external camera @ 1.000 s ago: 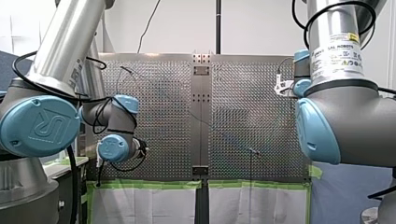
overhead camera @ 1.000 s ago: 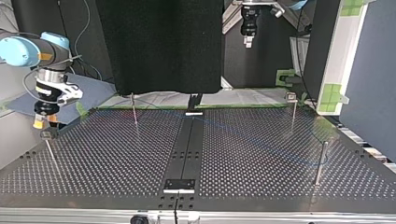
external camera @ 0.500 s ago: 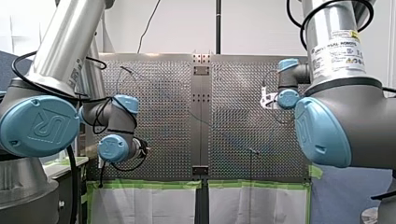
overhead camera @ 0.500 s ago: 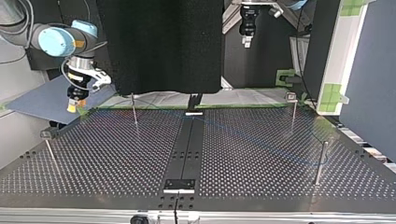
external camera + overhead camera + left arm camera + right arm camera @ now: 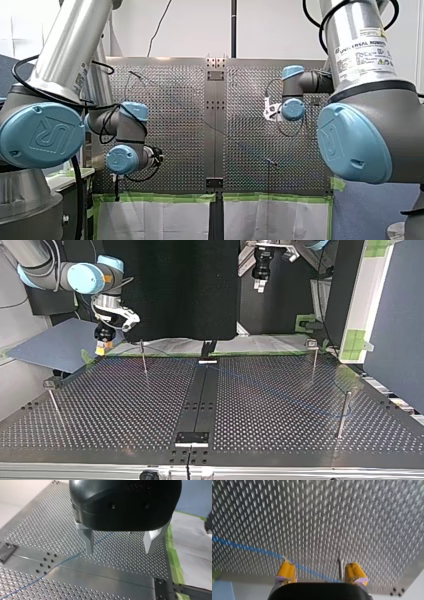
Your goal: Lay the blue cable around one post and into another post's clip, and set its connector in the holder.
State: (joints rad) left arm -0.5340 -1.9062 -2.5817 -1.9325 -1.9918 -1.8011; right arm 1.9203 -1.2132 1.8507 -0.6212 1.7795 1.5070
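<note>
The perforated metal desk (image 5: 280, 425) fills most of the room's middle, with a dark strip (image 5: 200, 400) running down its centre and green tape along its far edge in the top view. Both arms reach over it. My right arm (image 5: 85, 277) comes in at the top view's left, and my left arm (image 5: 45, 130) bulks large at the front view's left.

My right hand (image 5: 103, 349) hangs over the desk's far left corner in the top view, clear of the surface and near a thin post (image 5: 143, 357). From its wrist, my right hand (image 5: 320, 573) has its yellow pads (image 5: 287, 571) spread wide with nothing between them. My left hand (image 5: 259, 286) sits high behind the far edge in the top view. In its own wrist view its metal fingers (image 5: 88, 542) are parted too, empty, well above the desk.

Three more posts stand on the desk: one at the left edge (image 5: 54, 402), one far right (image 5: 313, 360) and one near right (image 5: 343, 412).

The blue cable (image 5: 249, 548) lies flat on the perforations. It passes beneath my right hand from one pad toward the other, beside a slim post (image 5: 340, 567). Under my left hand the blue cable (image 5: 65, 561) crosses the smooth centre strip. In the top view it shows only faintly. I cannot make out its connector.
</note>
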